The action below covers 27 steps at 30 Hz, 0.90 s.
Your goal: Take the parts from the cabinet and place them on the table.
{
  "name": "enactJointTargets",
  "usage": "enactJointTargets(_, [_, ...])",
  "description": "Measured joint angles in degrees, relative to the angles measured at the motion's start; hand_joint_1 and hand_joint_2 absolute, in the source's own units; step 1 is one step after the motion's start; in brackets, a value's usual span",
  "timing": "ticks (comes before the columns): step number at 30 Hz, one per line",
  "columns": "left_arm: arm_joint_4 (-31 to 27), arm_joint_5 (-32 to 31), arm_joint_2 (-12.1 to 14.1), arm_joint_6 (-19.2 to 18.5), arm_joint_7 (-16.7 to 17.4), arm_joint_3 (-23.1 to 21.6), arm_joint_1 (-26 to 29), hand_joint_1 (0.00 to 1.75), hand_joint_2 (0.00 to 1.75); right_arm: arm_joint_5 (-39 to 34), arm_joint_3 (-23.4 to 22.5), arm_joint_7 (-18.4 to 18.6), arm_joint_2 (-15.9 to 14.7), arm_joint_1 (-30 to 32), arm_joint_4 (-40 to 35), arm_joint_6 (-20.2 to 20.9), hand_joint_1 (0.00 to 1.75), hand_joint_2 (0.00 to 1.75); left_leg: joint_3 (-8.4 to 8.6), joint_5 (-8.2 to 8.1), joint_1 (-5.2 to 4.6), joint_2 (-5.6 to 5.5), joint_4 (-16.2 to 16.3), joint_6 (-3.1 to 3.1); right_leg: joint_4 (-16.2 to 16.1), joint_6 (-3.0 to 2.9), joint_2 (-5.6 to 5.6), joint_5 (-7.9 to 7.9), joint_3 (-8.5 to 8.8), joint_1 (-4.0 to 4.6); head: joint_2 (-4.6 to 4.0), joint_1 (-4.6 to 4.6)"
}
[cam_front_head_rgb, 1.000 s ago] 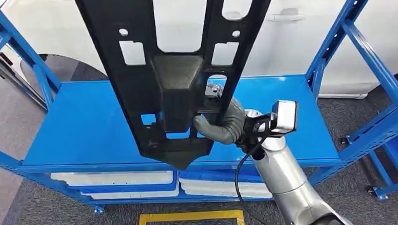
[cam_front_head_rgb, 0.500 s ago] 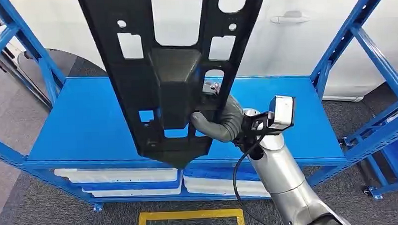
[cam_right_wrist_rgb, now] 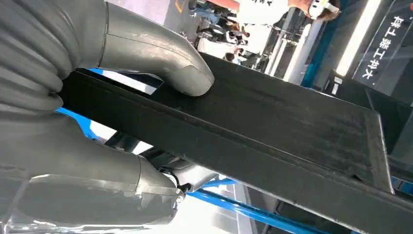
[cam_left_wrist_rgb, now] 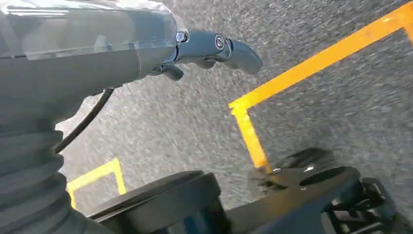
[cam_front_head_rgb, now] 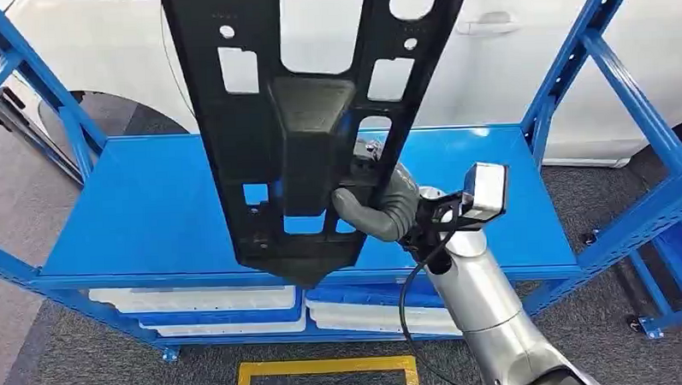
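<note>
R hand (cam_front_head_rgb: 379, 210) is raised over the blue rack shelf (cam_front_head_rgb: 150, 216), thumb and fingers (cam_right_wrist_rgb: 160, 53) clamped on the black part's (cam_front_head_rgb: 305, 125) lower right edge. Part is held upright, off the shelf. L hand (cam_left_wrist_rgb: 204, 48) hangs over the floor, fingers loosely curled, holding nothing. Vs. 0.5 s ago: grip unchanged; view shifted slightly.

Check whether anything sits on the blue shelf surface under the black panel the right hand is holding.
Nothing visible does. The right hand grips the black panel above the blue shelf, whose visible surface is bare; the patch behind the panel is hidden.
</note>
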Motion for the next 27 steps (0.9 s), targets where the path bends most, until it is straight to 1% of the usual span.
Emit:
enactJointTargets(1, [0.0,0.0,0.0,0.0,0.0,0.0,0.0,0.00,1.75,0.0,0.0,0.0,0.0,0.0,0.1,0.0,1.75,1.75,1.25,1.47,0.00,0.00,-1.9,0.09,0.1,0.04,0.00,0.05,-0.02,0.04,0.00,0.00])
enactJointTargets(2, [0.0,0.0,0.0,0.0,0.0,0.0,0.1,0.00,1.75,0.0,0.0,0.0,0.1,0.0,0.1,0.0,1.75,1.75,3.78,3.78,0.00,0.00,-6.3,0.25,0.2,0.05,0.04,0.05,-0.01,0.06,0.00,0.00])
enactJointTargets(3, [0.0,0.0,0.0,-0.1,0.0,0.0,0.1,0.00,1.75,0.0,0.0,0.0,0.1,-0.1,0.1,0.0,1.75,1.75,6.65,6.12,0.00,0.00,-11.6,0.48,0.4,0.09,0.08,0.04,0.00,0.06,0.00,0.00])
enactJointTargets(4, [0.0,0.0,0.0,-0.1,-0.1,0.0,0.1,0.00,1.75,-0.1,0.0,0.0,0.1,-0.1,0.1,0.0,1.75,1.75,8.96,7.40,-0.01,0.02,-16.3,0.79,0.6,0.23,0.08,0.00,-0.06,0.08,0.00,0.00])
enactJointTargets(5, [0.0,0.0,0.0,-0.2,-0.2,0.0,-0.1,0.00,1.75,-0.1,0.0,0.0,0.1,-0.1,0.1,0.0,1.75,1.75,9.59,6.73,-0.38,-0.03,-17.6,0.96,1.0,0.65,0.13,0.05,-0.47,0.54,0.00,0.00])
enactJointTargets(6, [0.0,0.0,0.0,-0.3,-0.3,0.0,-0.1,0.00,1.75,-0.1,0.0,0.0,0.2,-0.1,0.1,0.0,1.75,1.75,9.27,6.98,-0.37,-0.09,-17.4,1.29,0.9,1.03,0.12,0.31,-0.71,0.43,0.00,-0.02])
enactJointTargets(8, [0.0,0.0,0.0,-0.3,-0.3,0.0,0.1,0.00,1.75,-0.1,0.0,0.0,0.3,-0.1,0.1,0.0,1.75,1.75,8.97,7.26,-0.43,-0.17,-17.3,1.75,0.7,1.59,0.13,0.67,-0.76,0.23,0.00,0.00])
enactJointTargets(9, [0.0,0.1,0.0,-0.3,-0.3,0.0,0.1,0.00,1.75,-0.1,0.0,0.0,0.3,-0.1,0.1,0.0,1.75,1.75,8.96,7.72,-0.25,-0.09,-17.9,2.35,0.7,1.94,0.13,0.81,-0.81,0.49,0.00,0.00])
enactJointTargets(10, [0.0,0.1,-0.1,-0.5,-0.3,0.0,0.1,0.00,1.75,-0.1,0.0,0.0,0.3,-0.1,0.1,0.0,1.75,1.75,9.02,8.20,-0.03,0.05,-18.3,2.69,1.3,2.15,0.22,-0.18,-1.09,0.16,0.00,0.00])
enactJointTargets(11, [0.0,0.1,-0.1,-0.5,-0.4,0.0,0.0,0.00,1.75,-0.1,0.0,0.0,0.3,-0.2,0.1,0.0,1.75,1.75,8.77,8.51,0.01,0.09,-18.4,3.11,3.4,2.40,0.16,-2.49,-2.00,0.13,0.00,0.00])
enactJointTargets(12, [0.0,0.2,-0.1,-0.5,-0.4,0.0,-0.1,0.00,1.75,-0.1,0.0,0.0,0.3,-0.2,0.1,0.0,1.75,1.75,8.43,8.72,0.00,0.14,-18.4,3.23,7.6,2.67,0.18,-5.36,-3.58,-0.03,0.00,0.00])
enactJointTargets(13, [0.0,0.2,-0.1,-0.5,-0.4,0.0,0.0,0.00,1.75,-0.1,0.0,0.0,0.3,-0.1,0.1,0.0,1.75,1.75,8.09,8.92,-0.03,0.16,-18.4,3.26,12.6,2.90,0.14,-7.94,-5.44,-0.16,0.00,0.00])
enactJointTargets(14, [0.0,0.2,-0.1,-0.5,-0.4,0.0,0.1,0.00,1.75,-0.1,0.0,0.0,0.3,0.0,0.1,0.0,1.75,1.75,7.69,9.18,-0.03,0.19,-18.3,3.25,17.0,3.05,0.15,-9.81,-7.07,-0.20,0.00,0.00])
enactJointTargets(15, [0.0,0.3,0.0,-0.5,-0.4,0.0,0.2,0.00,1.75,-0.1,0.0,0.0,0.3,0.1,0.2,0.0,1.75,1.75,7.28,9.42,-0.03,0.20,-18.2,3.21,19.1,3.14,0.15,-10.13,-7.62,-0.26,0.00,0.00])
enactJointTargets(16, [0.0,0.3,0.0,-0.5,-0.4,0.0,0.2,0.00,1.75,-0.1,0.0,0.0,0.3,0.1,0.2,0.0,1.75,1.75,6.95,9.60,-0.03,0.19,-18.1,3.17,18.1,3.16,0.15,-9.09,-6.72,-0.35,0.00,0.00])
enactJointTargets(17, [0.0,0.3,-0.1,-0.5,-0.4,0.0,0.2,0.00,1.75,-0.1,0.0,0.0,0.3,0.1,0.2,0.0,1.75,1.75,6.69,9.73,-0.03,0.15,-18.0,3.07,14.8,3.06,0.15,-7.19,-4.50,-0.41,0.00,0.00])
enactJointTargets(18, [0.0,0.3,-0.1,-0.5,-0.4,0.0,0.2,0.00,1.75,-0.1,0.0,0.0,0.3,0.0,0.2,0.0,1.75,1.75,6.51,9.81,-0.03,0.09,-17.8,2.95,9.7,2.86,0.15,-5.04,-1.39,-0.43,0.00,0.00])
enactJointTargets(19, [0.0,0.3,-0.1,-0.5,-0.4,0.0,0.3,0.00,1.75,-0.1,0.0,0.0,0.4,-0.1,0.2,0.0,1.75,1.75,6.42,9.90,-0.04,0.03,-17.6,2.81,3.7,2.50,0.15,-3.25,2.27,-0.42,0.00,0.00])
enactJointTargets(20, [0.0,0.3,-0.1,-0.5,-0.4,0.0,0.3,0.00,1.75,-0.1,0.0,0.0,0.4,-0.3,0.2,0.0,1.75,1.75,6.14,10.11,-0.23,-0.01,-17.6,2.46,0.3,2.30,0.18,-4.09,4.22,-0.12,0.00,0.00])
enactJointTargets(21, [0.0,0.3,-0.1,-0.6,-0.5,0.0,0.3,0.00,1.75,-0.1,0.0,0.0,0.5,-0.3,0.2,0.0,1.75,1.75,6.12,10.41,-0.18,-0.02,-17.7,2.03,0.7,2.19,0.20,-3.17,3.75,0.15,0.00,-0.02])
enactJointTargets(22, [0.0,0.3,-0.1,-0.6,-0.5,0.0,0.2,0.00,1.75,-0.1,-0.1,0.0,0.5,-0.4,0.2,0.0,1.75,1.75,6.13,10.64,-0.15,0.00,-17.7,1.68,0.4,2.01,0.20,-3.12,3.67,0.25,0.00,0.00])
enactJointTargets(23, [0.0,0.3,-0.1,-0.7,-0.5,0.0,0.2,0.00,1.75,-0.1,-0.1,0.0,0.6,-0.5,0.2,0.0,1.75,1.75,6.02,10.94,-0.06,0.01,-17.9,1.28,0.5,1.73,0.20,-3.07,3.45,0.36,0.00,0.00])
enactJointTargets(24, [0.0,0.3,-0.1,-0.7,-0.5,0.0,0.3,0.00,1.75,-0.1,-0.1,0.0,0.6,-0.5,0.2,0.0,1.75,1.75,6.02,11.26,-0.10,-0.03,-18.1,0.90,0.2,1.23,0.17,-2.68,3.35,0.36,0.00,0.00])
enactJointTargets(25, [0.0,0.3,-0.1,-0.7,-0.5,0.1,0.3,0.00,1.75,-0.1,0.0,0.0,0.7,-0.6,0.2,0.0,1.75,1.75,5.69,10.77,-0.10,-0.02,-17.8,0.63,-0.5,0.63,-0.09,-1.94,3.26,-0.41,0.00,0.00])
enactJointTargets(26, [0.0,0.3,0.0,-0.7,-0.5,0.1,0.3,0.00,1.75,-0.1,0.0,0.0,0.9,-0.7,0.2,0.0,1.75,1.75,4.91,8.42,-0.07,0.04,-15.9,0.49,-0.7,0.19,-0.20,-1.49,2.87,-0.26,0.00,0.00])
enactJointTargets(27, [0.0,0.4,0.0,-0.7,-0.6,0.1,0.3,0.00,1.75,-0.1,0.0,0.0,1.0,-0.8,0.2,0.0,1.75,1.75,3.54,5.19,0.04,0.02,-12.1,0.30,-0.7,-0.09,-0.23,-1.09,2.30,-0.24,0.00,0.00])
